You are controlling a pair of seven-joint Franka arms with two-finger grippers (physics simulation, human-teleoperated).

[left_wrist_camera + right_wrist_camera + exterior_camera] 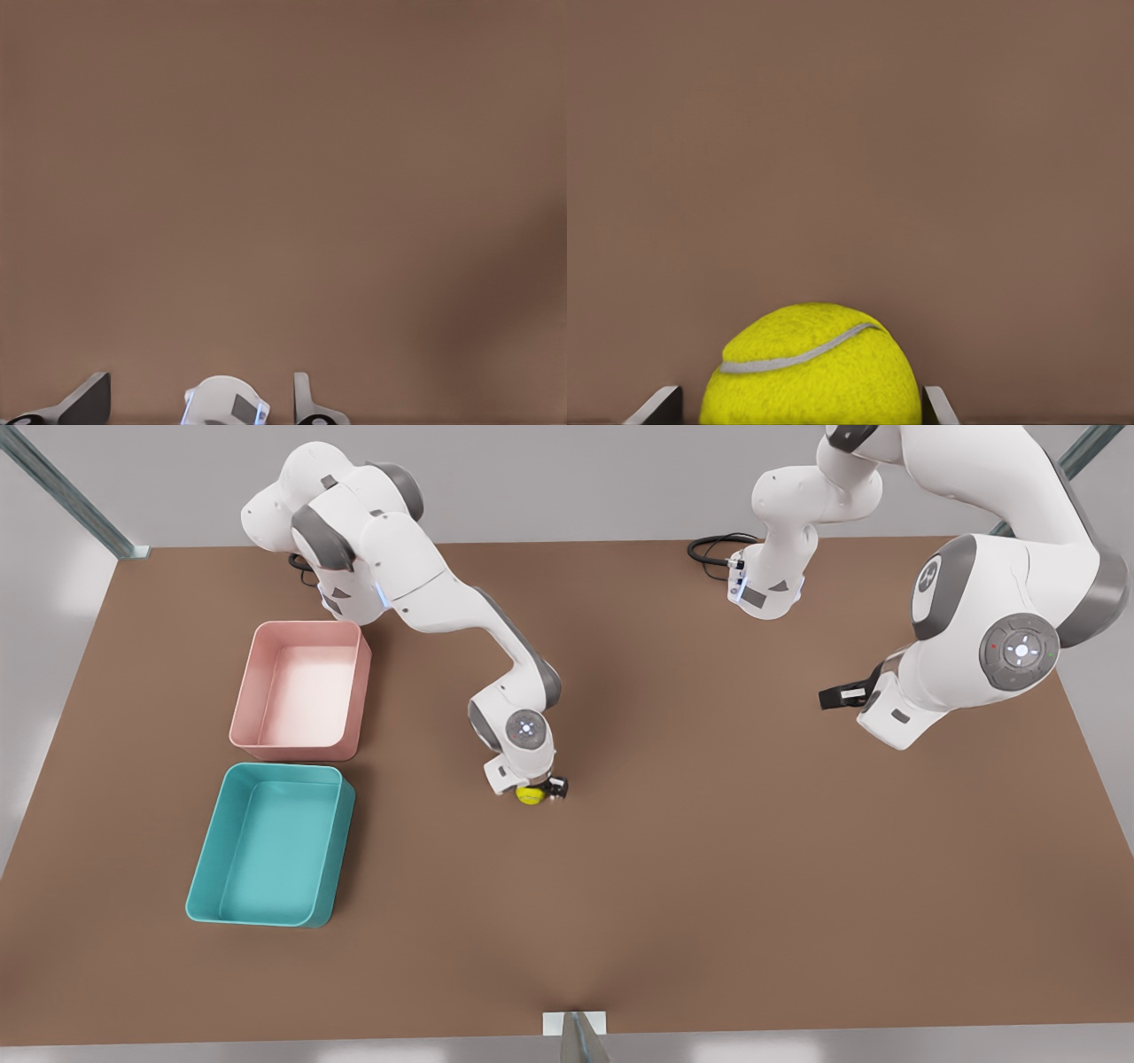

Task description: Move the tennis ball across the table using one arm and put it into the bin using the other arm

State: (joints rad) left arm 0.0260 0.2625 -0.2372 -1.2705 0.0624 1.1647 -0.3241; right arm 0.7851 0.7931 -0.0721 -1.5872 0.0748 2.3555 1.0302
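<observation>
Evidently light and springy, the tennis ball [811, 367] sits mid-frame between the right gripper [534, 790]'s parted fingers, best pinched across its middle.

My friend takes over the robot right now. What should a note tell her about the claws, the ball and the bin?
Right claw: at mid-table, low over the tennis ball, one finger on each side; whether it grips is unclear.
Left claw: open, empty, waiting above the table on the front view's right.
Teal bin: empty, on the front view's left, next to the pink bin.
Done: ball sits mid-table.
Left: lift the ball and put it into the teal bin.
</observation>
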